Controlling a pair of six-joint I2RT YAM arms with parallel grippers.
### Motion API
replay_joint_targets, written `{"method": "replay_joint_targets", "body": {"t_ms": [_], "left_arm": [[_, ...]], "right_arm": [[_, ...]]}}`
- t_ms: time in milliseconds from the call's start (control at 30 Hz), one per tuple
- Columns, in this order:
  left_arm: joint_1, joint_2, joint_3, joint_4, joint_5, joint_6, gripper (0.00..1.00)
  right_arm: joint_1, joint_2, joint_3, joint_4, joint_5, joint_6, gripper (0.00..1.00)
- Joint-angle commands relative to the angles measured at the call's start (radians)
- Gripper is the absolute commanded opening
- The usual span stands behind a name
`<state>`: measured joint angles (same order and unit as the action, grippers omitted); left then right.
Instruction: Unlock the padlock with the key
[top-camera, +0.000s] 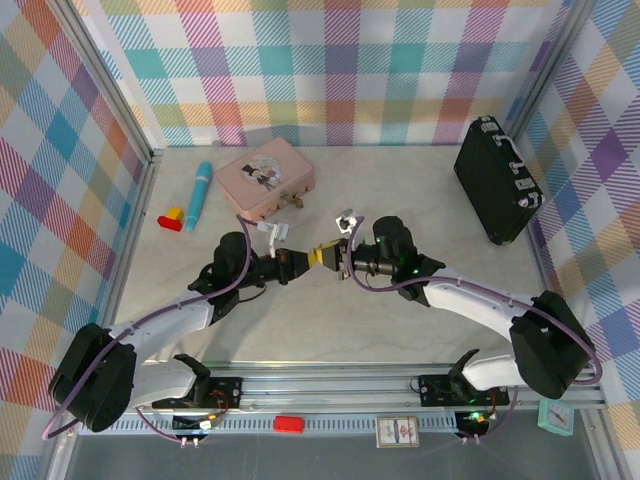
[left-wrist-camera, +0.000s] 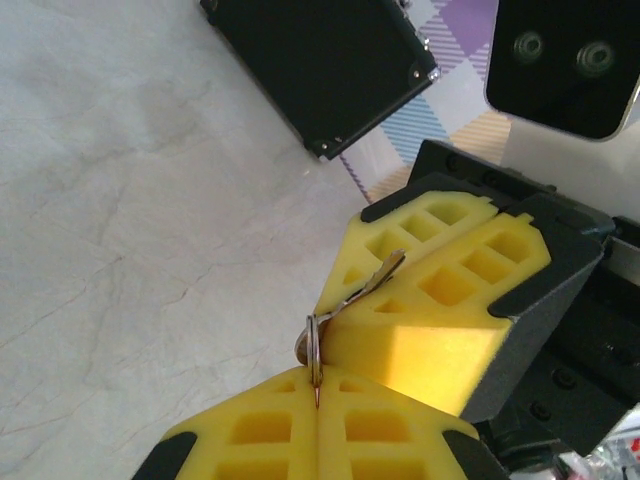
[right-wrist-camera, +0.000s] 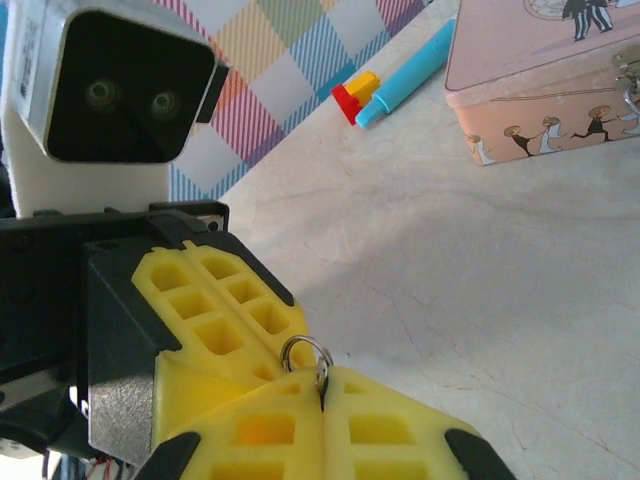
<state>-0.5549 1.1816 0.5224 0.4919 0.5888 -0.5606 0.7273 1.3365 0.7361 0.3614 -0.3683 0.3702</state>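
Note:
The thin silvery key (left-wrist-camera: 368, 287) hangs in the air between both grippers, over the middle of the table. My right gripper (top-camera: 337, 258) (right-wrist-camera: 323, 395) is starting to open on the key's flat end. Its ring (right-wrist-camera: 305, 353) sticks out past the yellow pads. My left gripper (top-camera: 312, 259) (left-wrist-camera: 317, 395) is shut on that ring (left-wrist-camera: 314, 345), seen edge-on in its seam. The two sets of pads meet tip to tip. A tiny brassy piece (top-camera: 293, 203) sits at the pink tin's (top-camera: 265, 178) near edge. It is too small to tell padlock from clasp.
A black case (top-camera: 497, 182) (left-wrist-camera: 320, 60) lies at the right wall. A blue marker (top-camera: 200, 193) (right-wrist-camera: 405, 75) and red and yellow blocks (top-camera: 171, 218) (right-wrist-camera: 353, 92) lie just left of the tin (right-wrist-camera: 540, 80). Plaid walls enclose three sides.

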Motion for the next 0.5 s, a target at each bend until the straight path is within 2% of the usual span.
{"method": "replay_joint_targets", "body": {"t_ms": [0, 267, 367, 467], "left_arm": [[-0.016, 0.022, -0.029, 0.086, -0.061, -0.063, 0.0], [-0.06, 0.067, -0.088, 0.329, -0.151, -0.25, 0.0], [-0.067, 0.07, -0.094, 0.38, -0.176, -0.296, 0.0], [-0.071, 0.064, -0.091, 0.386, -0.206, -0.321, 0.0]], "right_arm": [[-0.013, -0.009, -0.029, 0.125, -0.043, 0.076, 0.14], [-0.04, 0.0, -0.067, 0.321, -0.099, 0.264, 0.25], [-0.041, -0.029, -0.095, 0.333, -0.031, 0.305, 0.34], [-0.041, -0.106, -0.118, 0.229, 0.094, 0.301, 0.38]]}}
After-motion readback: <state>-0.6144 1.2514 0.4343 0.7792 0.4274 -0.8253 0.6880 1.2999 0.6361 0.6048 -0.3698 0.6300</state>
